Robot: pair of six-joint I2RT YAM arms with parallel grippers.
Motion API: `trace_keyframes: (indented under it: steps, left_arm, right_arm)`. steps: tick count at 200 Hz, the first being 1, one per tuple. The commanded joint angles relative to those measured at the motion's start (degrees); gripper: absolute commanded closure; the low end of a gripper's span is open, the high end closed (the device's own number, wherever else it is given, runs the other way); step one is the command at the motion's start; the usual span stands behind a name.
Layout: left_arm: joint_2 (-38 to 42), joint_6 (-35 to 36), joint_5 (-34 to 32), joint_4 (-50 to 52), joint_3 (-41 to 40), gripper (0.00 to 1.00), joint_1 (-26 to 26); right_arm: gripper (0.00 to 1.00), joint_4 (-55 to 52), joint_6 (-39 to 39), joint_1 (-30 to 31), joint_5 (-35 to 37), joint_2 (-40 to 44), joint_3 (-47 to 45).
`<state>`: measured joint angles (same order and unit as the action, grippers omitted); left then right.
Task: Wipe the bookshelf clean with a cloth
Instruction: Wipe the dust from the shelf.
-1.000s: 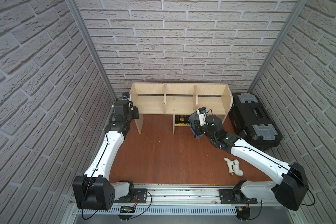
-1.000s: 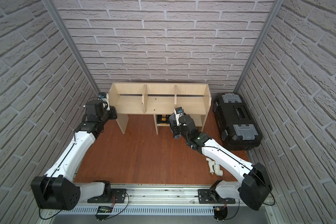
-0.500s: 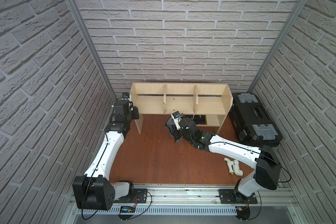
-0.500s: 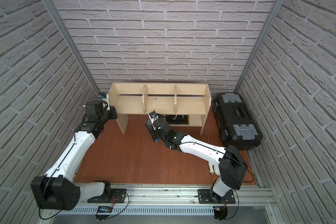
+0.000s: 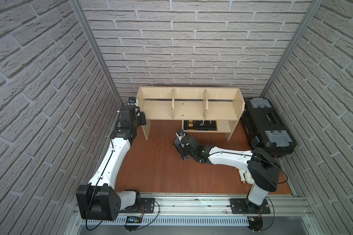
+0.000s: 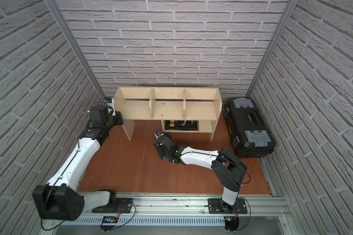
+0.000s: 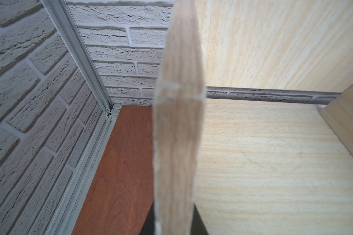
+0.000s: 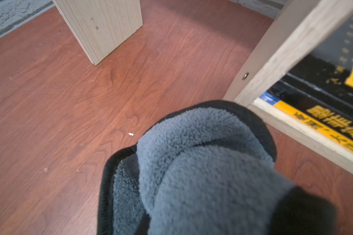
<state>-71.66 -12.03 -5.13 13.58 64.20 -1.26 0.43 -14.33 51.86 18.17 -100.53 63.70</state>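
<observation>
One black book on bookshelf

Soft, even overhead light fills both top views, with faint shadows under the bookshelf and brick walls bowing at the edges. The left wrist view blurs the bookshelf's nearest panel edge; the right wrist view blurs the close cloth.

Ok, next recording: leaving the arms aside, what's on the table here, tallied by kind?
bookshelf: 1
cloth: 1
toolbox: 1
pipe fitting: 1
book stack on the lower shelf: 1 (how many books it holds is unclear)
Total: 5
</observation>
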Motion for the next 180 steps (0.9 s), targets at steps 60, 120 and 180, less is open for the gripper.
trace_keyframes:
  steps: [60,120,180]
  left_arm:
    - [0.91,0.79,0.12,-1.26,-1.28,1.0,1.02]
    - [0.91,0.78,0.25,-1.26,-1.36,1.0,0.99]
    - [1.04,0.85,0.12,-1.3,-1.45,1.0,1.07]
  right_arm:
    - [0.97,0.25,5.82,0.27,4.5,6.11,10.08]
    - [0.97,6.4,-2.05,0.59,1.57,2.74,-0.21]
    - [0.97,9.26,-5.23,0.69,0.27,-2.06,-3.15]
